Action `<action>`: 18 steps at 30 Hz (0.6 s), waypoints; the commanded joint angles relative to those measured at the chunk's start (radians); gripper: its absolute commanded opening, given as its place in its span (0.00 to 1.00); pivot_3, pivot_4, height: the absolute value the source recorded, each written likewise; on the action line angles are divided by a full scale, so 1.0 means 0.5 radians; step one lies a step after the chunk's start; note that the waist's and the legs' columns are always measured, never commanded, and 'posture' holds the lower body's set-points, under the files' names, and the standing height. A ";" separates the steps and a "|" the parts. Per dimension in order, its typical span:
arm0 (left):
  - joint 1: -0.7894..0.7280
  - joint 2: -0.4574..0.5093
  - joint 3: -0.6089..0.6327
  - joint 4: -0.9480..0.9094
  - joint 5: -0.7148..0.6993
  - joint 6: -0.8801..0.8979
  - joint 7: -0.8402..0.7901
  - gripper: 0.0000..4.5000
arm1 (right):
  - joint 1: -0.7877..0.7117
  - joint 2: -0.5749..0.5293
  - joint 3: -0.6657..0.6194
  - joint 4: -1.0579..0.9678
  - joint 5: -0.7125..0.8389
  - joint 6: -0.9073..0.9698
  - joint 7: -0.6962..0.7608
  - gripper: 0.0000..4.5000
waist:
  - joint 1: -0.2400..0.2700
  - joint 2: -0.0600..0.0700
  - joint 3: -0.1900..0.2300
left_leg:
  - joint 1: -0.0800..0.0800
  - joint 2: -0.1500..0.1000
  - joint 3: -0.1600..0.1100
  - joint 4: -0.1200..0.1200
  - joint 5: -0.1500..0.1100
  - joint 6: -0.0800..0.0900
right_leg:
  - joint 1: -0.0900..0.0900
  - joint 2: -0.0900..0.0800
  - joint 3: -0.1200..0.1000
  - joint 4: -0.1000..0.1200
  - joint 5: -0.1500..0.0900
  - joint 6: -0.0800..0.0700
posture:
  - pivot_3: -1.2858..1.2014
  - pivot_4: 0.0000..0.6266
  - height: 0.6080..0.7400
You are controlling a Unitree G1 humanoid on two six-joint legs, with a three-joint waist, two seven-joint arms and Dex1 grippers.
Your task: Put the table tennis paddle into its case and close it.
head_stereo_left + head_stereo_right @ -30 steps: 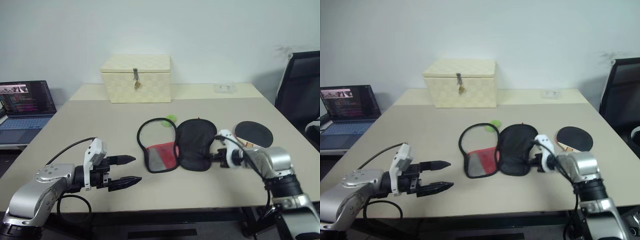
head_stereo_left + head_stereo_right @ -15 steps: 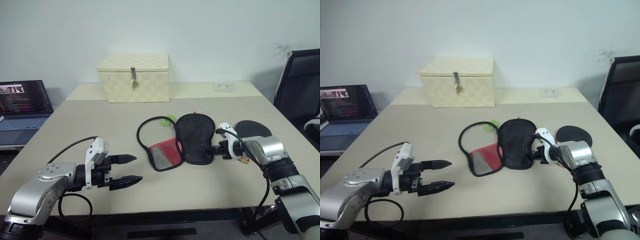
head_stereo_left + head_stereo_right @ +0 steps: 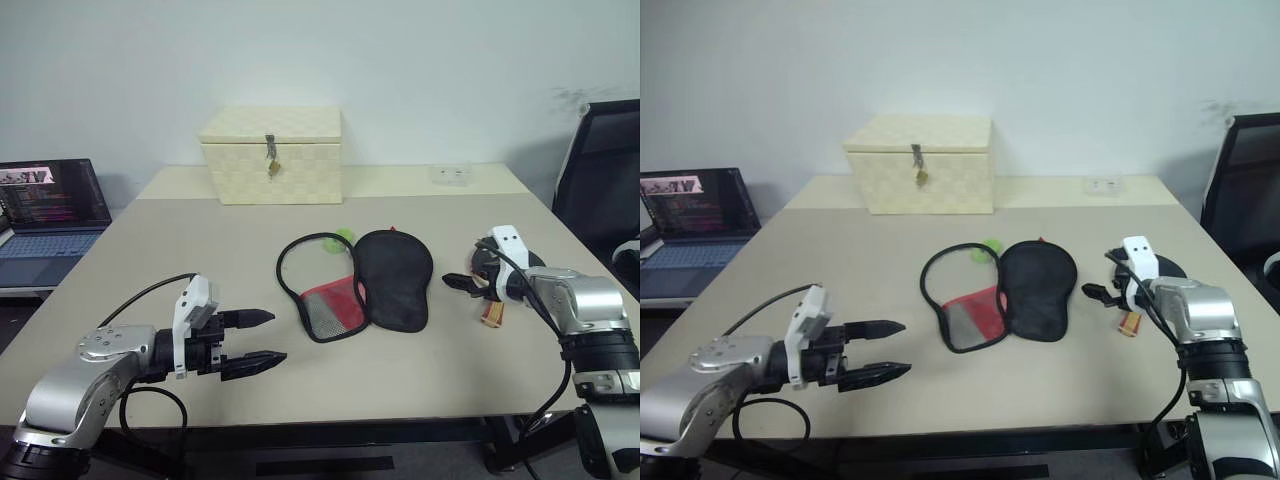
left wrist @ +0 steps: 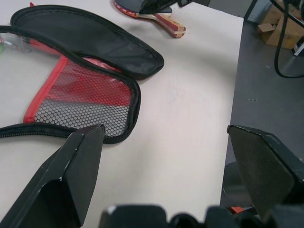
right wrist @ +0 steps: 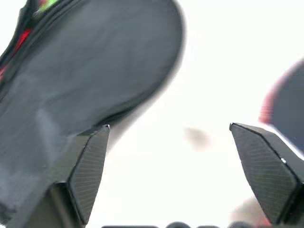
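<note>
Lying right of centre in the head view, the paddle (image 3: 497, 290) rests on the table (image 3: 200, 240), largely hidden behind the right gripper (image 3: 462, 284), whose fingers are spread and hold nothing. At centre the case (image 3: 360, 282) lies unzipped and flat. At lower left, the left gripper (image 3: 258, 339) hovers, fingers spread, holding nothing.

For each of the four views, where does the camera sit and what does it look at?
Left and right eye views: head, forward and down at the table, the open case, both arms.
Left wrist view: between the open left pincer fingers, toward the case's mesh pocket and the paddle.
Right wrist view: between the open right pincer fingers, above the case's black flap.
All share the case.
</note>
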 commanded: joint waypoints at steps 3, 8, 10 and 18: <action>-0.148 -0.027 -0.070 0.077 0.038 -0.078 -0.087 1.00 | 0.235 0.284 -0.346 -0.609 -0.078 0.250 -0.585 1.00 | -0.004 0.000 0.000 | 0.001 0.000 0.000 0.001 0.000 0.000 | 0.000 0.001 0.000 0.002 -0.001 0.001 | 0.52 0.24 1.00; -0.323 -0.063 -0.135 0.177 0.031 -0.075 -0.159 1.00 | 0.362 0.562 -0.457 -0.799 -0.156 0.279 -0.905 1.00 | -0.005 0.000 0.000 | 0.001 0.000 0.001 0.003 0.000 0.000 | 0.000 0.002 0.002 0.004 -0.001 0.002 | 0.52 0.24 1.00; -0.383 -0.072 -0.148 0.206 0.023 -0.064 -0.188 1.00 | 0.372 0.606 -0.463 -0.783 -0.179 0.241 -0.966 1.00 | -0.005 0.000 0.000 | 0.001 0.000 0.001 0.003 0.000 0.000 | 0.000 0.001 0.001 0.004 -0.001 0.002 | 0.52 0.24 1.00; -0.688 -0.077 -0.263 0.423 0.131 -0.146 -0.380 1.00 | 0.235 0.565 -0.417 -0.318 -0.218 -0.076 -0.989 1.00 | -0.013 0.000 0.000 | 0.002 -0.004 0.005 0.003 0.000 0.000 | 0.001 0.003 0.003 0.003 -0.001 0.002 | 0.52 0.24 1.00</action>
